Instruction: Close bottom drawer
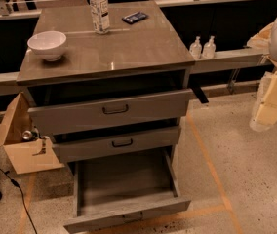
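The grey three-drawer cabinet [104,52] stands in the middle of the camera view. Its bottom drawer [124,184] is pulled far out towards me; the long shallow tray shows empty. Its slim front panel [128,217] is near the lower edge of the view. The top drawer [111,111] and the middle drawer [119,144] stand slightly out, each with a dark bar handle. My gripper [267,108], pale cream, hangs at the right edge of the view, well to the right of the cabinet and above the floor, touching nothing.
On the cabinet top are a white bowl [47,44], a clear bottle [99,9] and a dark flat packet [135,17]. Two small bottles [202,48] stand on a ledge at the right. An open cardboard box [21,140] and a black cable [16,191] lie on the floor at the left.
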`<action>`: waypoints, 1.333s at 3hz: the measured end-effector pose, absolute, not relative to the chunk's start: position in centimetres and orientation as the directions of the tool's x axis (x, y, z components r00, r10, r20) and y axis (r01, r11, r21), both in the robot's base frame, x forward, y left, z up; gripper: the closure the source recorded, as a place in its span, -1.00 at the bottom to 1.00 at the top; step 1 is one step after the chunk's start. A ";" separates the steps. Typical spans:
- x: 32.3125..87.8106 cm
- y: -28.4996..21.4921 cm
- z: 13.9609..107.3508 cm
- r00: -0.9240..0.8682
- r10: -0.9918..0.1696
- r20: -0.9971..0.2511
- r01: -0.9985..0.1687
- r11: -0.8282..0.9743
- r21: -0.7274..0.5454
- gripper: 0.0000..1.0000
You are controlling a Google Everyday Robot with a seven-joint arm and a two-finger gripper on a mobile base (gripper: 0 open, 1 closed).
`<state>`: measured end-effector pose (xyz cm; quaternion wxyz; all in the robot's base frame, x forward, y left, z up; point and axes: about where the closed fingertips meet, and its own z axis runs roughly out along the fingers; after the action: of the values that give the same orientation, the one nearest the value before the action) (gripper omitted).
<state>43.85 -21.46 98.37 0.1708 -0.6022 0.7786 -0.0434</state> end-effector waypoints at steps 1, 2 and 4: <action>43.8 -21.5 98.4 -0.216 -0.953 -0.214 -0.923 0.271 -0.273 -1.00; 43.9 -21.4 98.3 -0.216 -0.951 -0.222 -0.920 0.274 -0.280 -0.66; 43.2 -19.8 89.4 -0.172 -0.940 -0.294 -0.931 0.253 -0.262 0.25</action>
<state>43.21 -19.77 89.35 0.2006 -0.6112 0.7655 -0.0110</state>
